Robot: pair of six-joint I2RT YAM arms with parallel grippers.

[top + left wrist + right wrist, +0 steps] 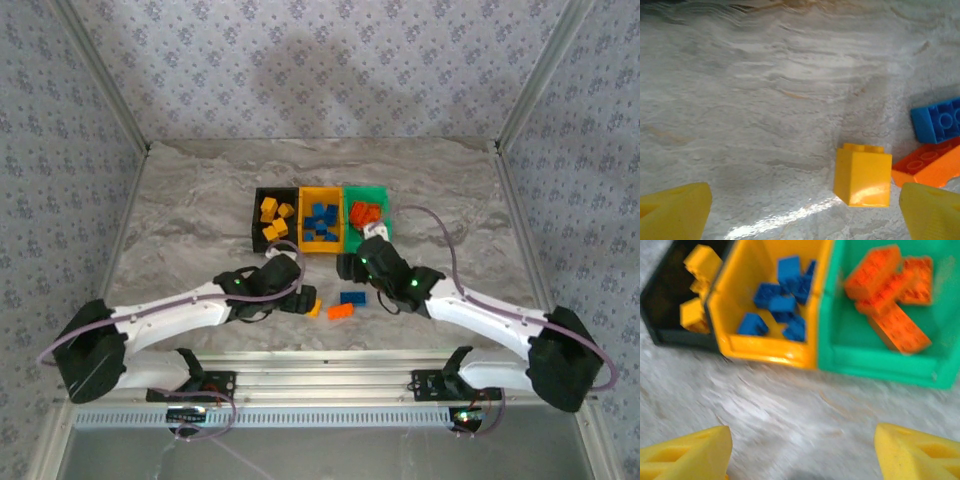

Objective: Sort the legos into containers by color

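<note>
On the gray, stone-looking tabletop point(740, 100), a smooth yellow lego cube point(862, 175) is sitting in front of the left tool point(805, 210) — its wedge-shaped yellow fingers point(675, 210) are standing wide apart, touching nothing. Just beside the cube, a flat red-orange lego point(930, 167) and a blue lego point(937, 120) are lying. The right tool point(802, 440) is hanging open and empty near three boxy plastic bins — the black bin point(660, 295) is holding yellow bricks point(695, 315), the yellow-orange bin point(765, 350) blue bricks point(782, 305), the green bin point(875, 365) red-orange bricks point(890, 300).

Yellow bricks point(694, 315) in black bin point(662, 295); blue bricks point(782, 305) in yellow bin point(770, 351); red-orange bricks point(890, 295) in green bin point(865, 365)
</note>
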